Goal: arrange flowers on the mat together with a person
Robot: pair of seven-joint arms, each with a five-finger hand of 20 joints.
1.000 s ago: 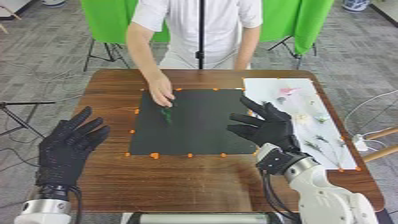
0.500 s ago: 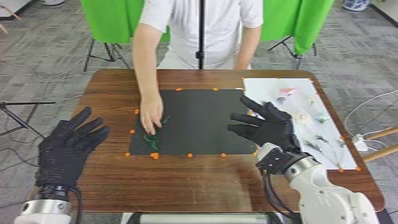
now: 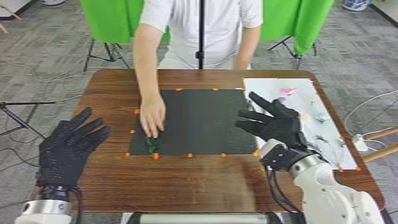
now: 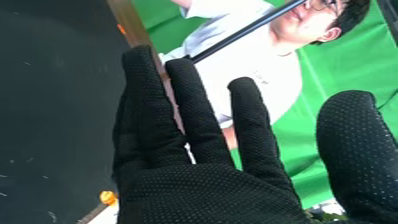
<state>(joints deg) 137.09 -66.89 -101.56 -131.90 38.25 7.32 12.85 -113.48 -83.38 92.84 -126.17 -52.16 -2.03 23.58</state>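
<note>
At the black mat's (image 3: 200, 120) near left corner, a person's hand (image 3: 152, 119) touches a green sprig (image 3: 152, 145), its long way running from the person toward you. Your right hand (image 3: 282, 129) is wide open and holds nothing. It is nearer the white sheet (image 3: 260, 90) than your left hand (image 3: 62, 160), which is nearly closed. The pink flower (image 3: 287, 92) lies past your right fingertips, so you'd likely reach forward, away from you, to get it.
</note>
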